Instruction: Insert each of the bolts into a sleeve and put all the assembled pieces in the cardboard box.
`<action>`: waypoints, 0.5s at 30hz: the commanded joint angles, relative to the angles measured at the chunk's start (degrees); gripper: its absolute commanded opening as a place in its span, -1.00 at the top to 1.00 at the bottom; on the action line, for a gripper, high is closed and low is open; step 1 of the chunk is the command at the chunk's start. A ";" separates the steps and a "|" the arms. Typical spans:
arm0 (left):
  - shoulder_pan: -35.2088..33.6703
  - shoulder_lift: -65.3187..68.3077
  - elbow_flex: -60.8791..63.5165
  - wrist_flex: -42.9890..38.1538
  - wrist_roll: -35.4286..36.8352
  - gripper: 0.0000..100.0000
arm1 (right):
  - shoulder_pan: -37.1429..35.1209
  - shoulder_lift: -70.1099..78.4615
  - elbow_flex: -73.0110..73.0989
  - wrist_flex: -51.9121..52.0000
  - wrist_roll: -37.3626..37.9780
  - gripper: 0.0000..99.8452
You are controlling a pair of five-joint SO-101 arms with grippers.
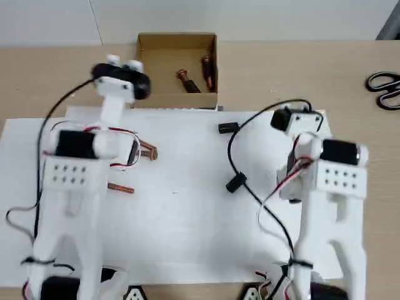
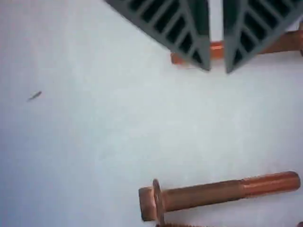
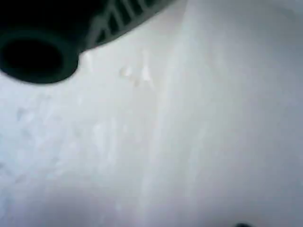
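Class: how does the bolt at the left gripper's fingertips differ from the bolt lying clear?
The gripper bolt is partly covered by the left gripper; the clear bolt lies exposed. The clear bolt shows its flanged head; the gripper bolt's is hidden. Both are copper, on the white sheet.

Left tool (image 2: 218, 70) sits over the middle of a copper piece (image 2: 215, 50), bolt or sleeve, can't tell, and its end runs off the edge. Scissors (image 1: 384, 87) clipped at the high view's border. Right wrist view: a dark round shape (image 3: 35, 56), too blurred to name.
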State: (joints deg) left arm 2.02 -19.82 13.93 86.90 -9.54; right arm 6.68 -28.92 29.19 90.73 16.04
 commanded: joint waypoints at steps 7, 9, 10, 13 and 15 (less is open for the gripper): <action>0.35 7.03 -2.77 -5.19 -25.49 0.98 | 0.40 -10.68 2.73 -1.27 7.12 0.99; 0.35 7.03 -2.77 -4.31 -29.89 0.98 | 0.40 -10.95 2.73 -1.27 7.12 0.99; 0.35 7.03 -2.77 -4.22 -31.91 0.98 | 0.40 -11.03 2.73 -1.27 7.12 0.99; 0.18 7.47 -2.59 -3.96 -38.86 0.94 | 0.40 -11.30 2.73 -1.80 7.12 0.99; 0.35 7.47 -2.59 -4.04 -41.58 0.91 | 0.40 -11.38 2.73 -1.80 7.21 0.99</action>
State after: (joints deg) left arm 2.02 -12.18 13.76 82.77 -46.99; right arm 6.68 -38.77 32.35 89.76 22.55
